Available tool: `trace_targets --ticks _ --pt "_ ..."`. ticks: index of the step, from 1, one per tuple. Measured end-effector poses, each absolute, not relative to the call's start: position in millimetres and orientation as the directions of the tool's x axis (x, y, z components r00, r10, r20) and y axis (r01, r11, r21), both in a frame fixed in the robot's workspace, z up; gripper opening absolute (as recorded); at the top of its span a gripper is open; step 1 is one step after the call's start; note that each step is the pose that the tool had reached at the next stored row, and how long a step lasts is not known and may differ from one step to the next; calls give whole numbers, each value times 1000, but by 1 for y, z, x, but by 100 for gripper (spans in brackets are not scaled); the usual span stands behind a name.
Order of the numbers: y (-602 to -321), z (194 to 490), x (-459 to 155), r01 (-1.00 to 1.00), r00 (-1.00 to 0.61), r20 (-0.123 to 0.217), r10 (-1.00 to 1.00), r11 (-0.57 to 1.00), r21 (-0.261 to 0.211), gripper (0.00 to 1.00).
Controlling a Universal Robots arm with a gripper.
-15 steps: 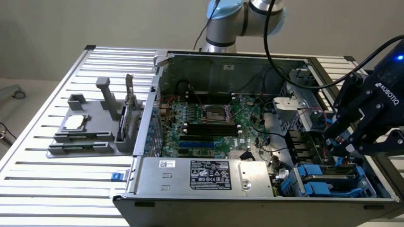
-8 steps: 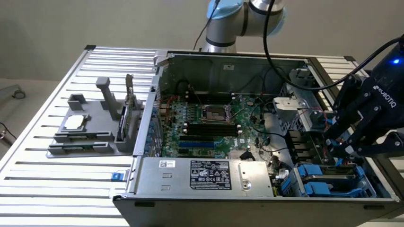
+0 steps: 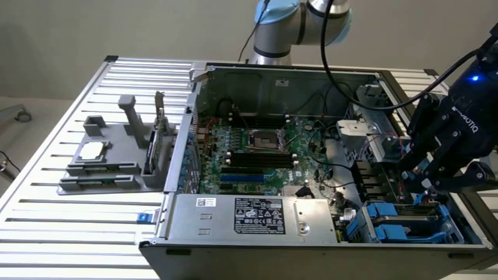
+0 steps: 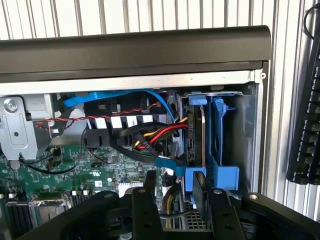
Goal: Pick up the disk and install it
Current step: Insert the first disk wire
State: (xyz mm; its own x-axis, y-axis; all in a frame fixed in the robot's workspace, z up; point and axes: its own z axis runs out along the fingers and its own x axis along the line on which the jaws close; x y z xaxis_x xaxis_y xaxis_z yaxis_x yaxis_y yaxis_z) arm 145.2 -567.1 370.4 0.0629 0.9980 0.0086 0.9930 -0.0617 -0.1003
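The disk (image 4: 198, 134) stands on edge in the blue-railed bay (image 4: 220, 142) at a corner of the open computer case, with coloured cables plugged in beside it. In the exterior view the same blue bay (image 3: 404, 224) is at the case's near corner on the exterior view's right. My gripper (image 3: 421, 175) hangs just above that bay. In the wrist view my gripper (image 4: 174, 181) is open, its two black fingers (image 4: 146, 205) apart, nothing between them, a short way above the disk's blue rail.
The case holds a green motherboard (image 3: 257, 154), a silver power supply (image 3: 257, 216) and loose red, black and blue cables (image 4: 150, 137). A grey fixture (image 3: 109, 160) with a small chip and an upright card stands on the slatted table at the exterior view's left. A black keyboard (image 4: 306, 125) lies beside the case.
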Motion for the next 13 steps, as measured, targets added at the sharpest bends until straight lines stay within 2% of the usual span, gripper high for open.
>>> trace_targets --ticks 13 --pt "-565 368 141 996 63 2 998 -62 -60 43"
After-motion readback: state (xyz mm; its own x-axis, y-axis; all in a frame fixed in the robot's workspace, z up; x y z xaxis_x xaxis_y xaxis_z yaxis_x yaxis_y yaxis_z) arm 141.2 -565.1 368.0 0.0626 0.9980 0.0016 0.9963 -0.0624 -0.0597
